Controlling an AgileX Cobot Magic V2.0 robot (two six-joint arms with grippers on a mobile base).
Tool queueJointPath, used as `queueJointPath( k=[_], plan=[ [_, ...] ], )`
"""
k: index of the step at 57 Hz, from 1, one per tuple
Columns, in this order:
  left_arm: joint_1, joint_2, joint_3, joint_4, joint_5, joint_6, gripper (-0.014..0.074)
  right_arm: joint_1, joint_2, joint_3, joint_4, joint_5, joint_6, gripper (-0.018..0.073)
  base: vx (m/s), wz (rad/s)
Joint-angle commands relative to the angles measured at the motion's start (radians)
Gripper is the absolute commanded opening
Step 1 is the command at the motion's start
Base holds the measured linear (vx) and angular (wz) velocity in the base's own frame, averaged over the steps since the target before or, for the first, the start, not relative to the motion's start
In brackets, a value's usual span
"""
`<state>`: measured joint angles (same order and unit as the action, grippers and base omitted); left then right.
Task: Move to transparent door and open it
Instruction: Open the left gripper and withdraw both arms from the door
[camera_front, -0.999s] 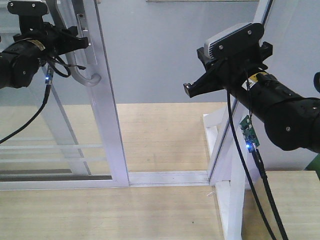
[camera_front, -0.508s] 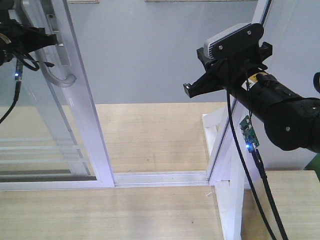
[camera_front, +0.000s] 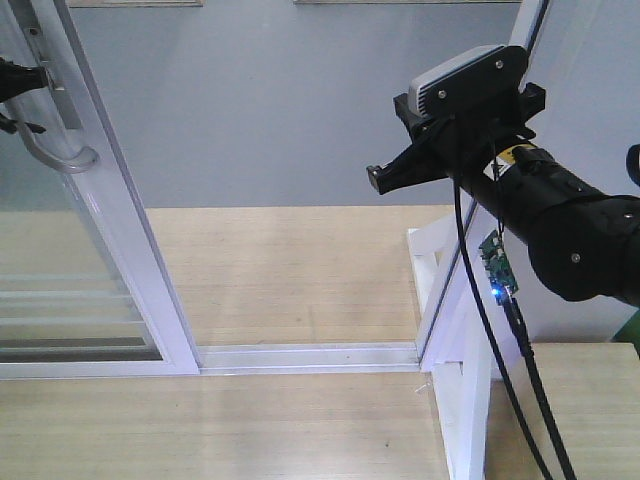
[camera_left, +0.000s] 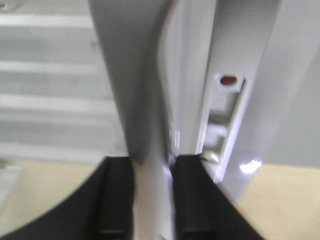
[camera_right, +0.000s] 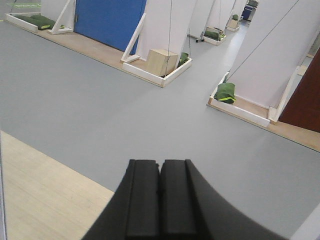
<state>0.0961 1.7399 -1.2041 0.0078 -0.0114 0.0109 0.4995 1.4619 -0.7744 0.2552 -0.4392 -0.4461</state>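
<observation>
Left wrist: left gripper (camera_left: 152, 192) clamped on pull handle (camera_left: 147, 145), good for dragging transparent door (camera_front: 130, 240) sideways | right gripper (camera_right: 160, 195) pads pressed together, empty, parked clear

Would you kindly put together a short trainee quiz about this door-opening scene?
1. True or false: the right gripper is shut and holds nothing.
2. The left gripper clamps: A) the pull handle, B) a cable, C) the floor track?
3. Fill in: the gap between the transparent door and the white post is ___ (open/closed).
Key: 1 true; 2 A; 3 open.
</observation>
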Motion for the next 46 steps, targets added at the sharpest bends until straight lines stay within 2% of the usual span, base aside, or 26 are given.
queueJointPath(
  k=[1,18,25,35,46],
  plan=[
    [-0.047,-0.064,-0.027,0.013,-0.037,0.007,-0.0006,-0.003,-0.030,-0.028,-0.009,-0.091,-0.010,-0.0006,0.00,0.02],
    [-0.033,-0.190,-0.023,0.023,0.199,0.010,-0.0006,-0.003,-0.030,-0.028,-0.011,-0.093,-0.013,-0.0006,0.00,0.00],
    [-0.033,-0.277,-0.018,0.022,0.313,0.019,-0.0006,-0.003,-0.045,-0.028,0.026,-0.084,-0.013,-0.0006,0.00,0.00],
    [-0.037,-0.442,0.114,0.019,0.249,0.035,-0.0006,-0.019,-0.127,-0.028,0.119,0.015,-0.015,-0.0006,0.00,0.00],
    [-0.037,-0.635,0.360,-0.026,0.139,0.035,-0.0006,-0.107,-0.263,-0.028,0.120,0.245,-0.015,-0.0006,0.00,0.00]
  ],
)
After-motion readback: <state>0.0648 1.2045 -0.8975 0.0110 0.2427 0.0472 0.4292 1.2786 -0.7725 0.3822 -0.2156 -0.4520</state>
